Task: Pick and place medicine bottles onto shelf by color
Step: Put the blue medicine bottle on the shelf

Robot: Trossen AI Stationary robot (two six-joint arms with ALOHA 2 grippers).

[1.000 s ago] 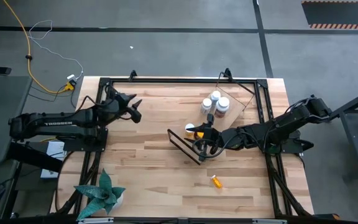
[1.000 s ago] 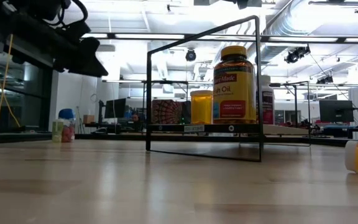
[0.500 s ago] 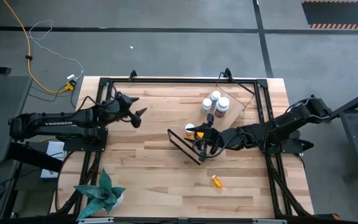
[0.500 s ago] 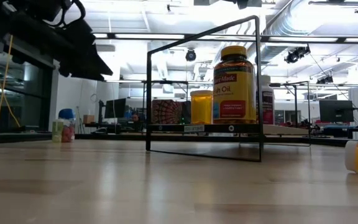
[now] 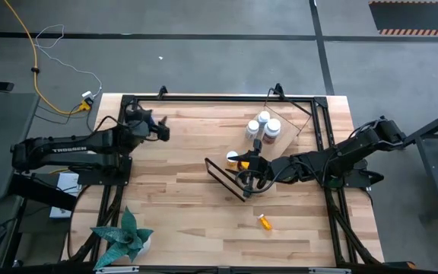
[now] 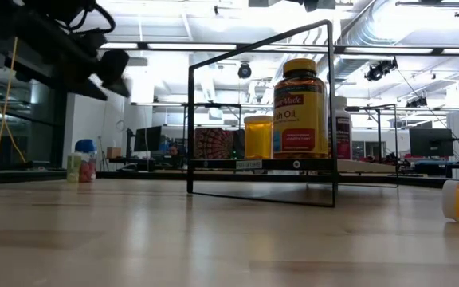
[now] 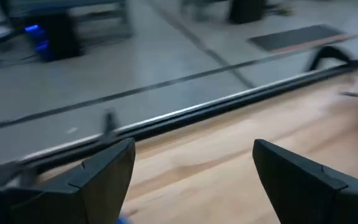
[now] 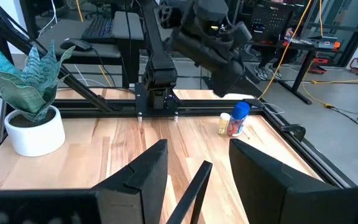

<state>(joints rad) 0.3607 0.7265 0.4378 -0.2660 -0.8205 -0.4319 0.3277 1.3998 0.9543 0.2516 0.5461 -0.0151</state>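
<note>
Stray orange bottle [image 5: 265, 221] at table's 5 o'clock: light, rigid, prone to roll; best gripped mid-body. Left gripper [image 7: 191, 171] wide open, empty; right gripper [image 8: 194, 171] part-open, nothing seen held.

even overhead light fills the room; long ceiling light strips [image 6: 237, 46] glare white in the low view, leaving the tall amber bottle with a yellow cap [image 6: 300, 108] backlit. the pale butcher-block tabletop [image 6: 213, 239] shows soft sheen. the left wrist view is smeared by motion blur.
</note>
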